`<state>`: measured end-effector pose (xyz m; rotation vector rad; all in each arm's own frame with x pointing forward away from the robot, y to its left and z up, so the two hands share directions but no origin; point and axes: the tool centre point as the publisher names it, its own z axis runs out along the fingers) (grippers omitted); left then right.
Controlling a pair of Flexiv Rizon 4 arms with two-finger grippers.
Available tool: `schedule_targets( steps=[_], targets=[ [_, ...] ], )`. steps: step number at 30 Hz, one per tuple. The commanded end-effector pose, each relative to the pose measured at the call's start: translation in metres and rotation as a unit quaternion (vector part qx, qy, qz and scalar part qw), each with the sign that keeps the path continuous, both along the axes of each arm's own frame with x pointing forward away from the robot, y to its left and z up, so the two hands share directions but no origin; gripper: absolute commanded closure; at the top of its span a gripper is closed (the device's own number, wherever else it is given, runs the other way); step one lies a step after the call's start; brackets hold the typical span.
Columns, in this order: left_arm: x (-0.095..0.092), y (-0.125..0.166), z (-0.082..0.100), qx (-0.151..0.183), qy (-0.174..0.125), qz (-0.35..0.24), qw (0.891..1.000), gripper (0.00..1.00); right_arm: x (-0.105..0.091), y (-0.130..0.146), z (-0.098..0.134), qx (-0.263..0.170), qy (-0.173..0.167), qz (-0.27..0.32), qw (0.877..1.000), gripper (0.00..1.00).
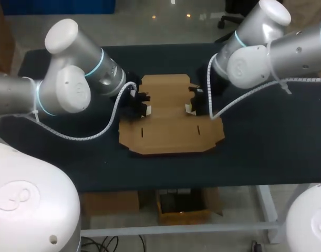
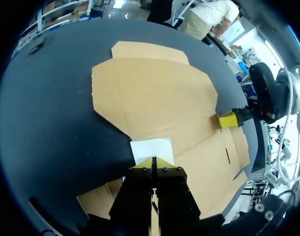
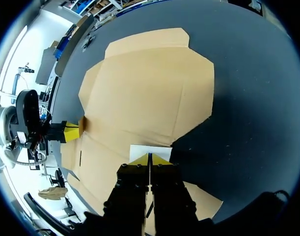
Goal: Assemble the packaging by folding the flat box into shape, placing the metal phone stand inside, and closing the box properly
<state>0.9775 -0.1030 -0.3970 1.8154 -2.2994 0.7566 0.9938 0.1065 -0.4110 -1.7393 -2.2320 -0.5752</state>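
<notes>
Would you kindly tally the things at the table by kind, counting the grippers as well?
Flat cardboard box: 1
Grippers: 2 (left gripper, right gripper)
White patches on the cardboard, at the gripper tips: 2 (one, one)
Metal phone stand: 0 in view
Total: 5

A dark matte table (image 1: 265, 152) spans the scene, with a pale frame (image 1: 265, 207) below its front edge.
</notes>
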Motion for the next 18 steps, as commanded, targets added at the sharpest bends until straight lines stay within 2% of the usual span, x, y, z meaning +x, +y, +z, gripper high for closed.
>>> schedule_targets(
  steps=[1,18],
  targets=[
    [0.0038,-0.0056,-0.002,0.008,0.004,0.002,1.0,1.0,0.001,0.0042,-0.0024,-0.01,0.003,-0.003,1.0,1.0],
    [0.0098,-0.013,-0.0112,0.028,0.015,0.007,0.999,1.0,0.0024,0.0068,-0.0114,-0.027,0.014,-0.013,0.999,1.0]
  ],
)
